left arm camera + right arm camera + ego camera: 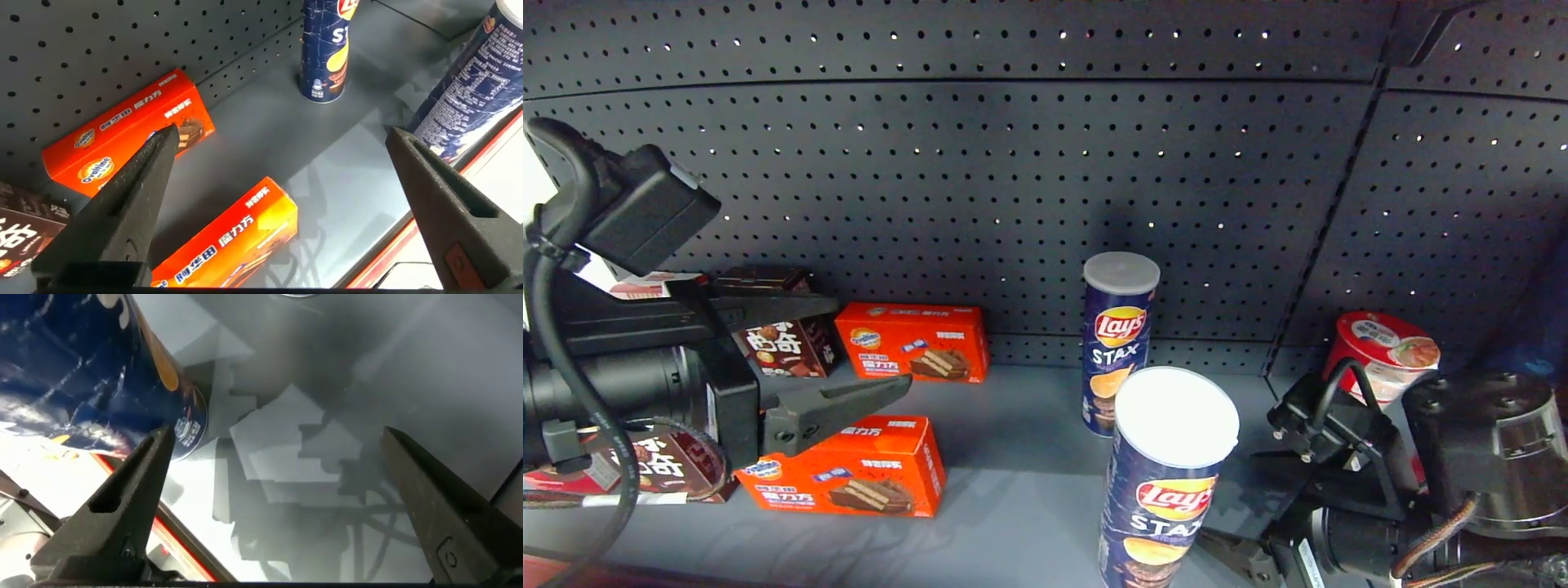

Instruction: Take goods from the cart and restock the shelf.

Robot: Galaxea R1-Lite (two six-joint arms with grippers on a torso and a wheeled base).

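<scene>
Standing just beside the wide-open, empty right pincer (275, 437), the front chip can (1168, 490) sits upright on the shelf (1013, 498).

Head view: high, facing forward and down on the shelf (1029, 457) and pegboard (1013, 163).
Left wrist view: low over the shelf, sharing the rear orange box (122, 135), front orange box (237, 237), rear chip can (325, 49) and front chip can (478, 82) with it.
Right wrist view: close against the front chip can (82, 367).

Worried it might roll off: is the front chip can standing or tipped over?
Upright: the front chip can stands vertical on the shelf, white lid on top.
</scene>
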